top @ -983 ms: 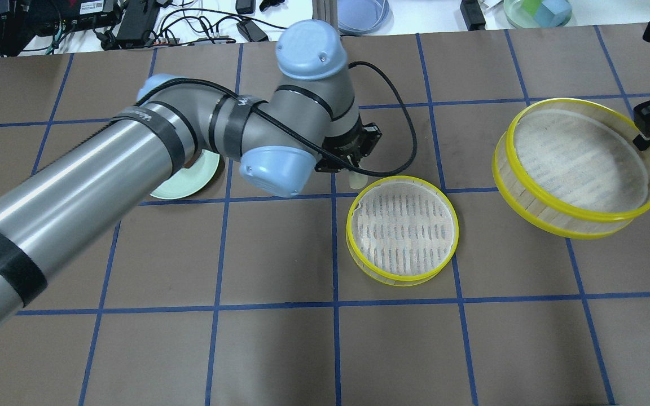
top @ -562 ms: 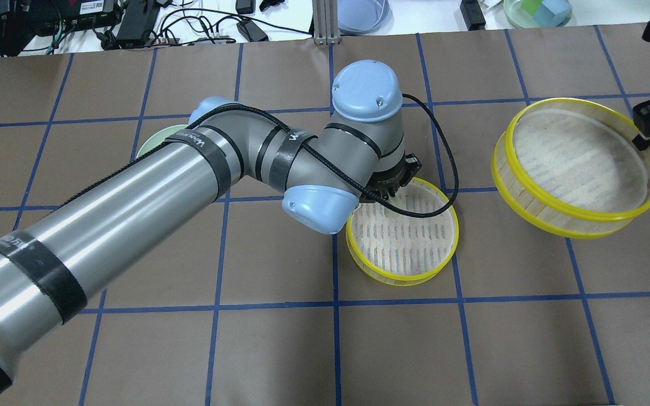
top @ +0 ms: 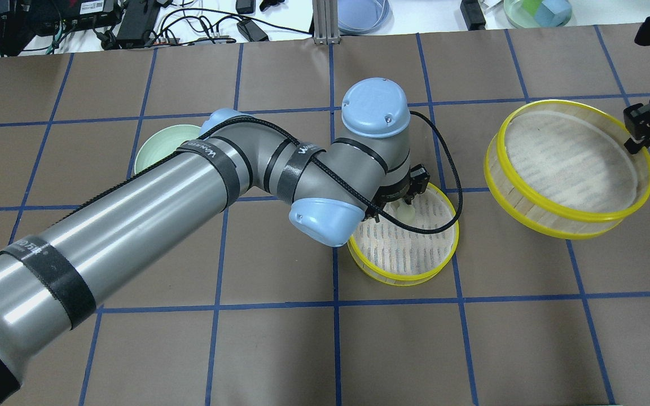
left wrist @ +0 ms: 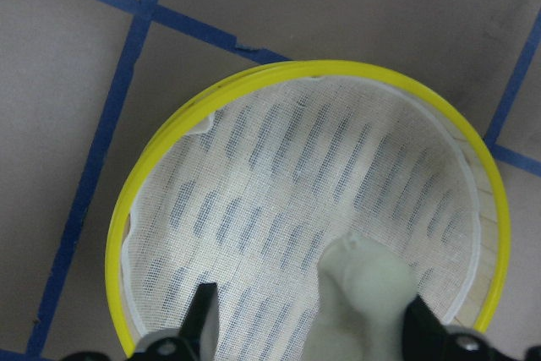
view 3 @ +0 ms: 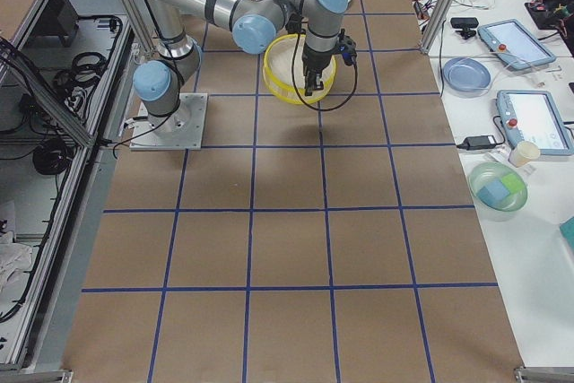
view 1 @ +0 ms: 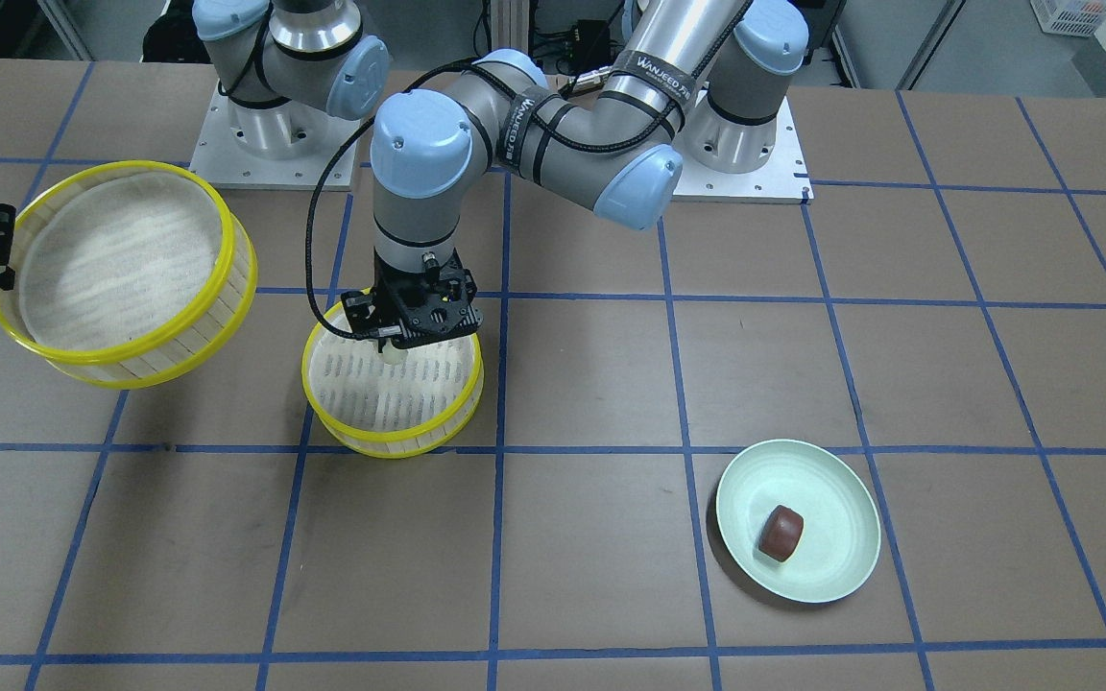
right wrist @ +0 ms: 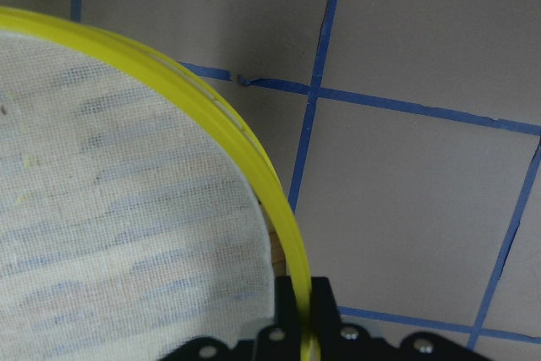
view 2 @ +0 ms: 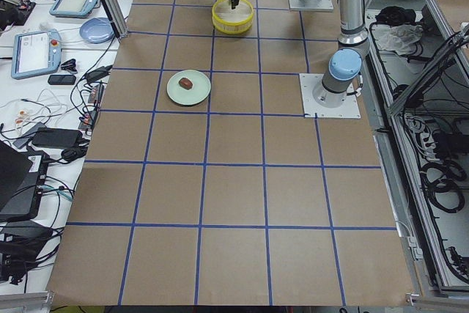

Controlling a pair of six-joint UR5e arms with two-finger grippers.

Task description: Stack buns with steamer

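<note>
My left gripper [view 1: 407,331] hangs above the small yellow-rimmed steamer basket [view 1: 390,446]. In the left wrist view its jaws stand wider than the cream-white bun [left wrist: 359,293] between them. The bun touches one finger, with a gap to the other. The bun also shows in the front view [view 1: 390,351]. My right gripper [top: 635,141] is shut on the rim of the large steamer basket [top: 567,169] and holds it tilted above the table. The reddish-brown bun [view 1: 781,533] lies on the pale green plate [view 1: 841,566].
In the overhead view my left arm hides most of the plate [top: 156,149]. Cables, a blue dish [top: 361,14] and a bowl with sponges [top: 536,11] lie on the white bench beyond the table's far edge. Blue tape lines grid the brown table.
My left arm swung right, carrying the cream-white bun from beside the small basket to over it, and lowered a little. The large basket in my right gripper shifted slightly left.
</note>
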